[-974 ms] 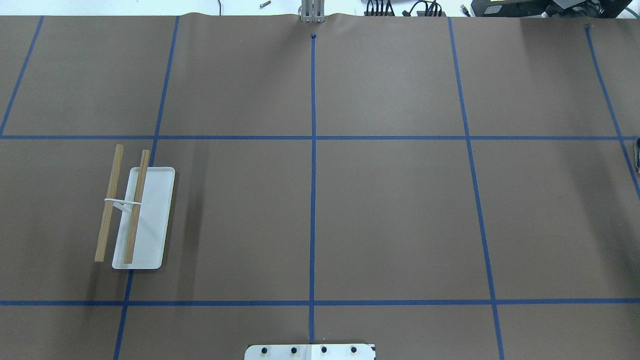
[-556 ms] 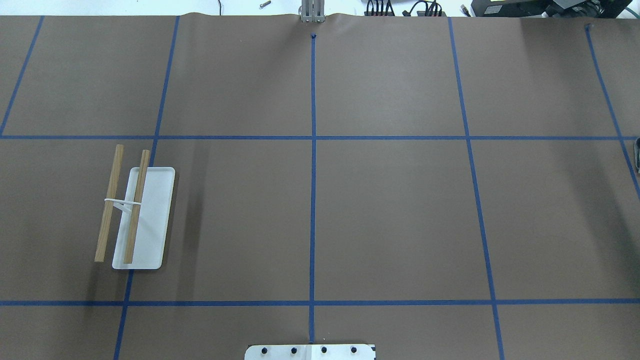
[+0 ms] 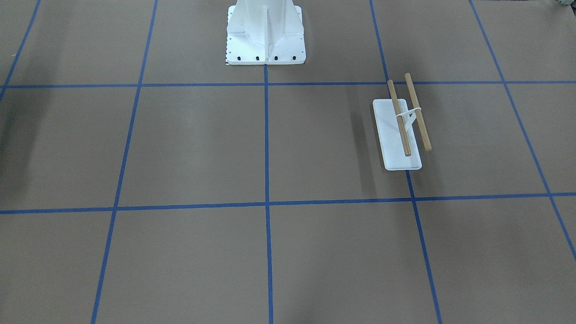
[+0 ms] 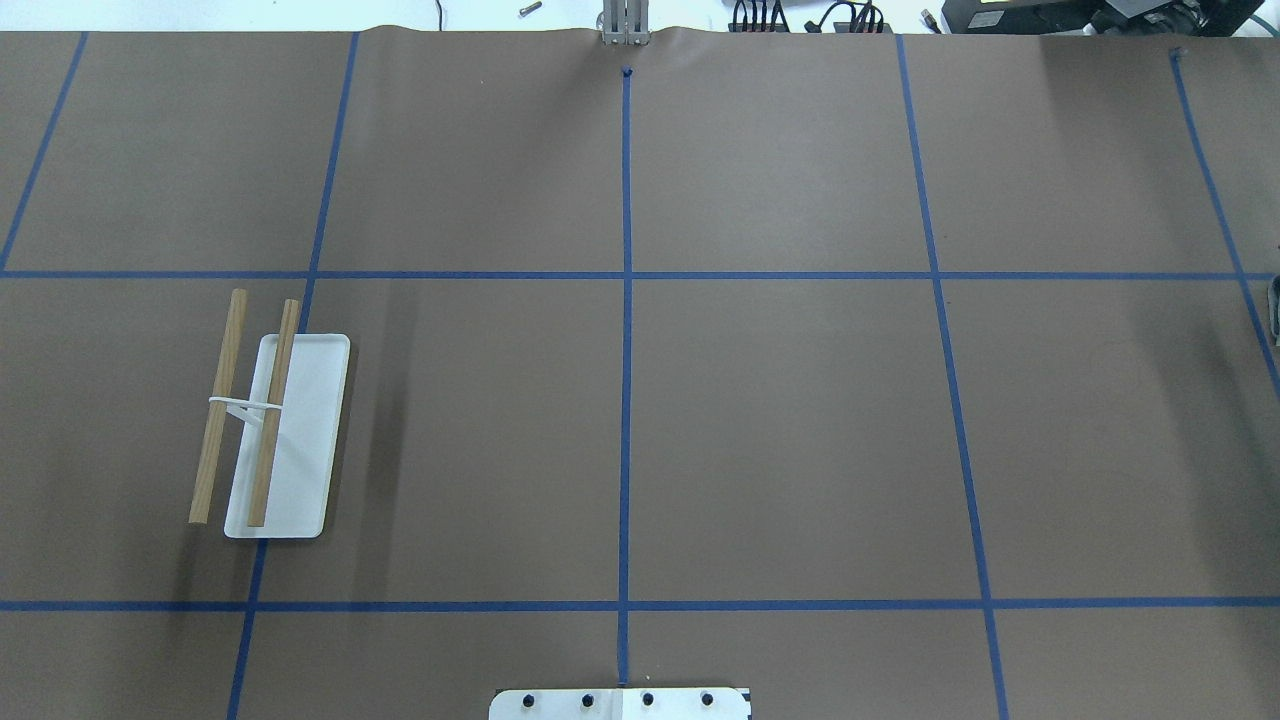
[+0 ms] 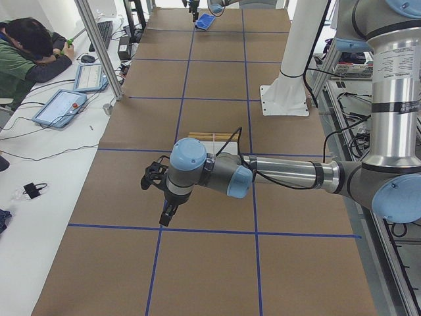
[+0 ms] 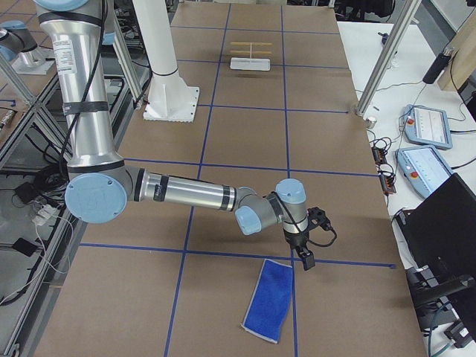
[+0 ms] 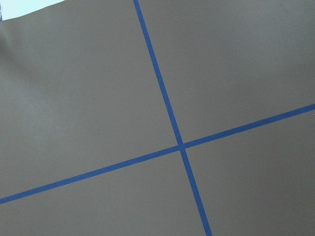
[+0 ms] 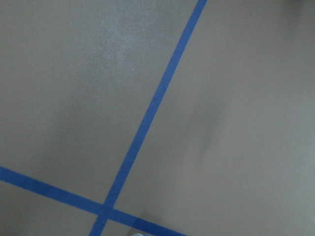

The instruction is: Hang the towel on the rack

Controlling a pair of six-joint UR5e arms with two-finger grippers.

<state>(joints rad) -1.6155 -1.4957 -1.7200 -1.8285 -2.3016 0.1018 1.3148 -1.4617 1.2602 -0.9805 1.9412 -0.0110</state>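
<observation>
Rack (image 4: 300,440) unmoved since before, towel (image 6: 269,300) lying flat, cannot tell either jaws' state

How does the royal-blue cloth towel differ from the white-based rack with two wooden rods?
The royal-blue cloth towel lies flat and limp; the white-based wooden-rod rack stands rigid, rods raised. The towel sits at the robot's right end, the rack toward its left. Both rest on the brown table, ungripped.

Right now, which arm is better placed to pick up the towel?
The right arm. The right end effector hangs just beside the towel, while the left end effector is far off on the other side, nearer the rack.
</observation>
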